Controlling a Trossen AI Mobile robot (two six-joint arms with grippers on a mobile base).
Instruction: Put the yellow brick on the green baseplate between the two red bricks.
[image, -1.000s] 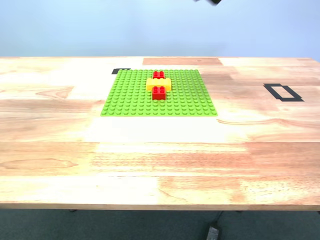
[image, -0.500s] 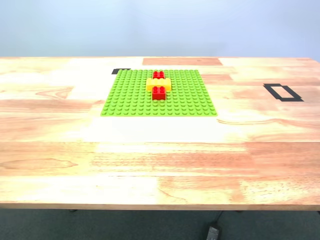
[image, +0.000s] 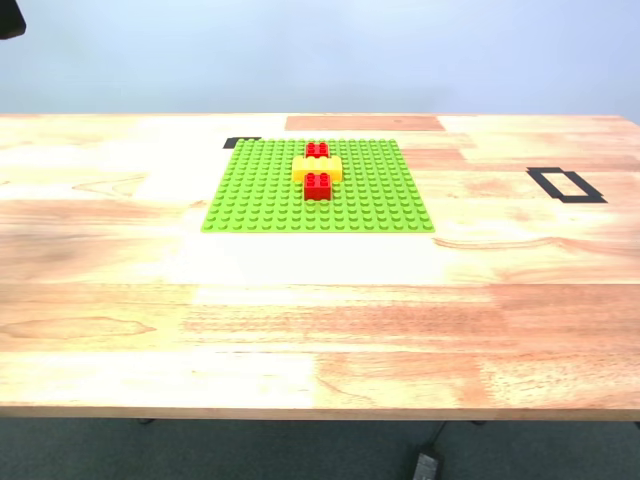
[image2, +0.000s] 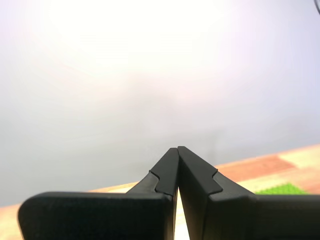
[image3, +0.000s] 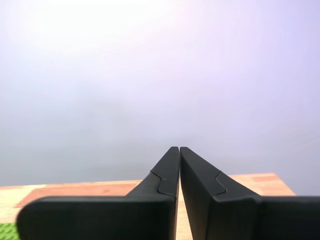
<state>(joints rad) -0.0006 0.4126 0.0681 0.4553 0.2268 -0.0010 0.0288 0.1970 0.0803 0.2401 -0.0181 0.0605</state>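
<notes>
The yellow brick (image: 305, 168) sits crosswise on the green baseplate (image: 260, 195), toward its far side in the exterior view. The two red bricks flank it, one behind (image: 317, 150) and one in front (image: 318, 186), each touching it. My first gripper (image2: 177, 148) is shut with nothing in it and is held high, with a corner of the baseplate (image2: 286, 189) far below. My second gripper (image3: 179, 148) is likewise shut and empty, and a sliver of the baseplate (image3: 5, 231) shows beside it. Neither gripper is near the bricks.
A dark arm part (image: 10, 17) pokes in at the exterior view's top left corner. On the wooden table (image: 320, 330), a black tape rectangle (image: 566, 184) lies at the exterior view's right, and a small black mark (image: 240, 142) lies behind the baseplate.
The dark arm part at the exterior view's top right a second ago has left the picture. Another dark part now shows at its top left corner. The bricks have not moved.
</notes>
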